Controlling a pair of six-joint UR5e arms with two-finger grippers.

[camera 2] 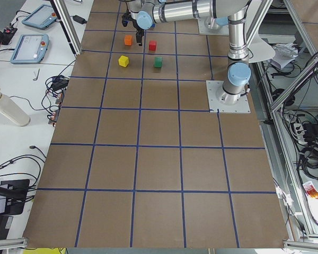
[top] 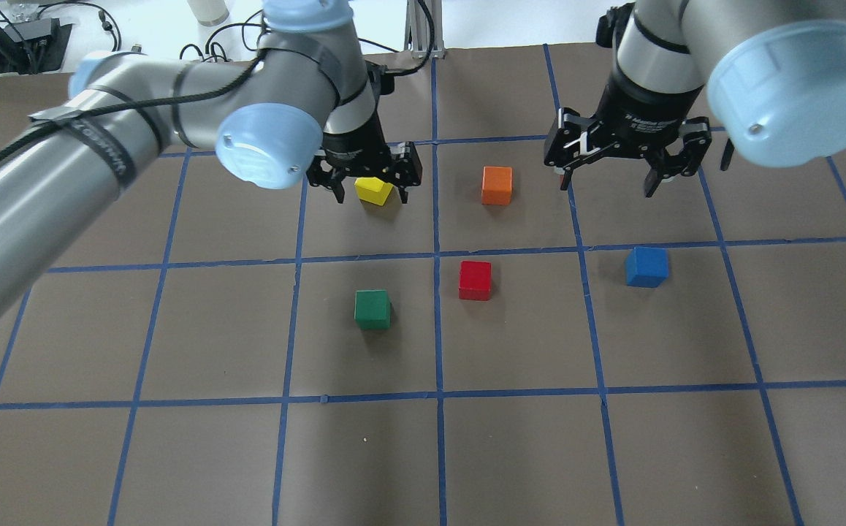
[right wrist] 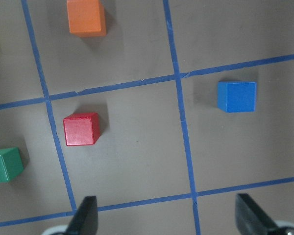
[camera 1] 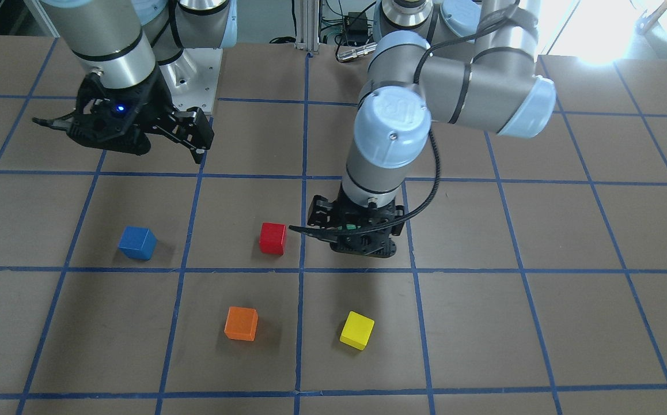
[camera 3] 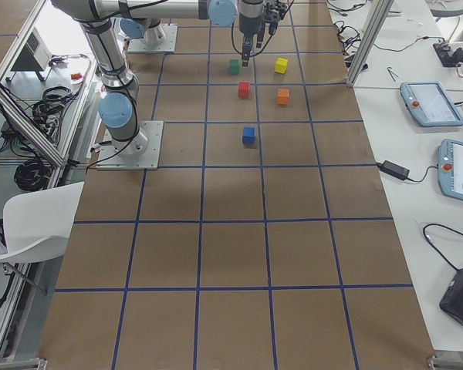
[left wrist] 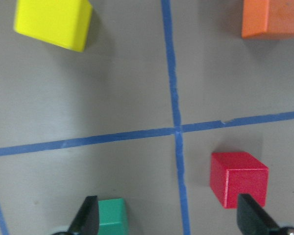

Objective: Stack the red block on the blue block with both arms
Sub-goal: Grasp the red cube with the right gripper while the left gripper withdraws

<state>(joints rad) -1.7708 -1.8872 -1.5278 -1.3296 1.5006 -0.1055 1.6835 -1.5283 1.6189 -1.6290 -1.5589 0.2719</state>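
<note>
Brown, blue-gridded table (top: 174,453); red block (top: 475,280); blue block (top: 646,266)

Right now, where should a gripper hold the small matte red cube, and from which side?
Take the small matte red cube on two opposite side faces, coming straight down from above. It lies flat on the brown table, its edges nearly parallel to the blue grid lines, and no other cube touches it, so either pair of faces is probably free.

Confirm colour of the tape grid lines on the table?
Blue; the tape lines show best in the overhead view.

Gridded table (top: 174,453) — red block (top: 475,280), blue block (top: 646,266)
</note>
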